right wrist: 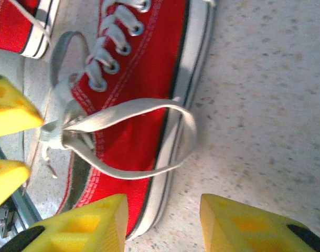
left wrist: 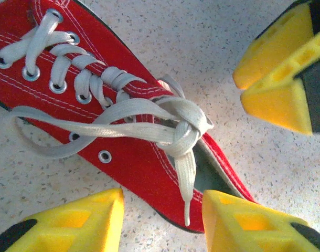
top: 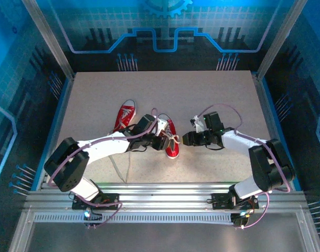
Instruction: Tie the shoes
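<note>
The shoes (top: 126, 116) lie in the middle of the table (top: 223, 105); their soft laces (left wrist: 144, 123), likely slippery, want pinching at a loop beside the knot (left wrist: 183, 131); left fingers (left wrist: 81, 223) and right fingers (right wrist: 244, 223) stand spread, empty.

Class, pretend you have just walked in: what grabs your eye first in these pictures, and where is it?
Two bright red sneakers on the pale table: the left sneaker lies alone, the right sneaker sits between both arms. Its white laces are knotted with loops, and the yellow-fingered left pincer and right pincer stand open beside it.
</note>
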Available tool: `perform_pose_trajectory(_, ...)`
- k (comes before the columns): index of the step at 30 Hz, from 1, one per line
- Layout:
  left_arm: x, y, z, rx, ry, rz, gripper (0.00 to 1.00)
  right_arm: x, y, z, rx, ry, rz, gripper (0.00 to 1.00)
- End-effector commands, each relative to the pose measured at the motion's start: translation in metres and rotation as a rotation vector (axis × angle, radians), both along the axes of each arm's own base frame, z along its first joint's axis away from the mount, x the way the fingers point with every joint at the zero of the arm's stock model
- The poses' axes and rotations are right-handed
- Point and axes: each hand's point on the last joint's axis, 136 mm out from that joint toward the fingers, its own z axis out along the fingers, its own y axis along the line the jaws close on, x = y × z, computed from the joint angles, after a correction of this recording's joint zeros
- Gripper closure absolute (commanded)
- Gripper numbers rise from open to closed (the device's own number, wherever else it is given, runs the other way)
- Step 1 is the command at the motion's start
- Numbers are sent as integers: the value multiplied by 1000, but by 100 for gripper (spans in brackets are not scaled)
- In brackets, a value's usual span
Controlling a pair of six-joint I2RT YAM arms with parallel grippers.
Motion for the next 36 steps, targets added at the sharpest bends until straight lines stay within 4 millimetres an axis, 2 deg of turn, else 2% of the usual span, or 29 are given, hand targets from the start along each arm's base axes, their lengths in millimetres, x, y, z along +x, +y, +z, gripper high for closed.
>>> perform_pose_trajectory(1,0,7,23,46,-114,-91,55,1,-12,-6,-20,38,-38,59)
perform_pose_trajectory(5,9,6,40,128,-249,-206,54,2,-13,-8,-21,56,-36,59)
perform_pose_trajectory(9,9,-10,42,179,-328,-416,52,2,-11,-9,-6,69,-35,58)
perform_pose_trajectory(16,14,-25,27,223,-335,-550,50,-4,-11,-19,-7,93,-30,57)
perform_pose_trajectory(23,20,-37,13,244,-321,-617,50,1,0,-26,-15,114,-12,57)
perform_pose_trajectory(30,27,-38,-1,300,-310,-663,50,5,13,-29,-10,122,26,56)
perform_pose_trajectory(36,30,-37,-7,330,-295,-684,58,3,16,-33,-22,119,54,54)
